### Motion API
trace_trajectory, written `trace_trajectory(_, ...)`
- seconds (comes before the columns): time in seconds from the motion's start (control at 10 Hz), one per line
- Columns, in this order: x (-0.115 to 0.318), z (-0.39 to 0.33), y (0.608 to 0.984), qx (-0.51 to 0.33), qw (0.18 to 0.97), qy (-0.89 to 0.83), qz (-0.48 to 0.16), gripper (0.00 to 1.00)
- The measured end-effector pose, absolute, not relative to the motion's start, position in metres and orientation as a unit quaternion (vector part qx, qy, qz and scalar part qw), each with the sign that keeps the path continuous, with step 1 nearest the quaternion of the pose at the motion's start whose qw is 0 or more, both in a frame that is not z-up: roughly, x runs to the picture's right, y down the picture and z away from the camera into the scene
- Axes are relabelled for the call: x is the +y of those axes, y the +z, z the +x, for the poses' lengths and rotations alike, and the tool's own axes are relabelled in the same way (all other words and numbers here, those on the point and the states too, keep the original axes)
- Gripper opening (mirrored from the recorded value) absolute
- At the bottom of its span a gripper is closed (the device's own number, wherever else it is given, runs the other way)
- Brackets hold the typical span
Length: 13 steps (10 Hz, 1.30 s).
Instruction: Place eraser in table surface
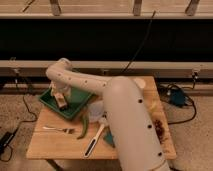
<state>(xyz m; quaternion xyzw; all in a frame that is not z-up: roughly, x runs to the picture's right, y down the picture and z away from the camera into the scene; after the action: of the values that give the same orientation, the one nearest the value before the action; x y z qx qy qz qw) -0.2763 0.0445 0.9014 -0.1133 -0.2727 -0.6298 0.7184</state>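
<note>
Over the green tray (76, 106), at a far corner of the table, the gripper (59, 97) hangs low at the end of the long white arm (120, 117), just above the tray's walls. The eraser (62, 102), that small tan block, sits inside the tray just below the gripper's tip. Whether the gripper has closed on it or stands apart around it, I cannot tell from this angle.

So by my reading this is the pick-up end of the job: nothing has reached the table surface (52, 144) yet. To do it well, the hold needs to be square across the block's short sides, then a straight lift clear of the tray rim before any sideways travel, because a drag over that wall could knock the block loose.

For the set-down, the bare planks in front of the tray look the best target. The fork (60, 130) lies just there, with a thin curved green thing (83, 127) beside it and a white-handled utensil (95, 142) nearer the arm, so I'd aim for open wood between them and lower until the block rests before letting go
</note>
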Motion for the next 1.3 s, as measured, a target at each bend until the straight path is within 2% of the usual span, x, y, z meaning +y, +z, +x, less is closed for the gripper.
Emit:
trace_trajectory(0.5, 0.047, -0.285, 0.911, -0.273, 0.662, -0.690, -0.106, 0.65)
trace_trajectory(1.2, 0.071, -0.295, 0.937, -0.262, 0.637, -0.711, -0.142, 0.65)
trace_trajectory(1.3, 0.073, -0.295, 0.940, -0.258, 0.636, -0.712, -0.148, 0.60)
